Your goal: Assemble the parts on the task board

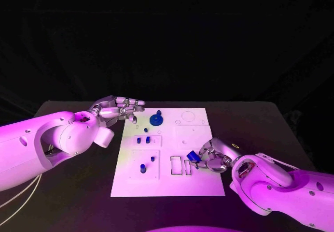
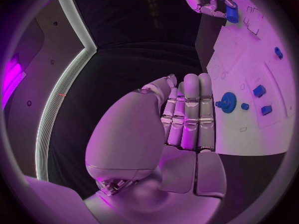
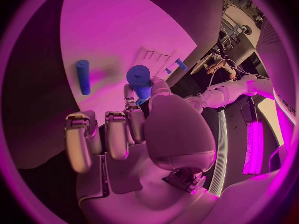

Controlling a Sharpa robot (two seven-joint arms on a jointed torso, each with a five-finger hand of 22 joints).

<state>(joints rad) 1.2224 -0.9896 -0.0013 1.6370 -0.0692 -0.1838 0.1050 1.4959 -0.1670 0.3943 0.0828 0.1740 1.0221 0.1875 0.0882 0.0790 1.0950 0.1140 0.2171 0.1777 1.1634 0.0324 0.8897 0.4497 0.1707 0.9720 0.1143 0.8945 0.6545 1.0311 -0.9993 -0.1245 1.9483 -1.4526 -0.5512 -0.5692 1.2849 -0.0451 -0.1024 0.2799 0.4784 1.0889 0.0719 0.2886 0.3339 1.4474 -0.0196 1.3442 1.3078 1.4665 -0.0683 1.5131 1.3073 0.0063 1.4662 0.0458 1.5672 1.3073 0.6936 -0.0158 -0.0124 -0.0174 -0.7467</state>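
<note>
The white task board (image 1: 198, 186) lies in the middle of the table. My right hand (image 1: 214, 158) hovers over its near right part and pinches a blue part (image 1: 193, 155) between thumb and finger, just above the rectangular slots (image 1: 180, 166). The right wrist view shows this blue part (image 3: 139, 79) at the tips of the right hand (image 3: 137, 134), with a blue cylinder (image 3: 82, 76) standing on the board beyond. My left hand (image 1: 116, 108) hangs at the board's far left corner, fingers stretched out and holding nothing. A blue gear (image 1: 157, 119) stands close to it.
Two small blue parts (image 1: 143, 140) stand in a square recess left of the board's centre, and other blue parts (image 1: 143, 168) lie nearer. In the left wrist view the gear (image 2: 228, 102) sits beyond the left hand (image 2: 187, 117). Dark table surrounds the board.
</note>
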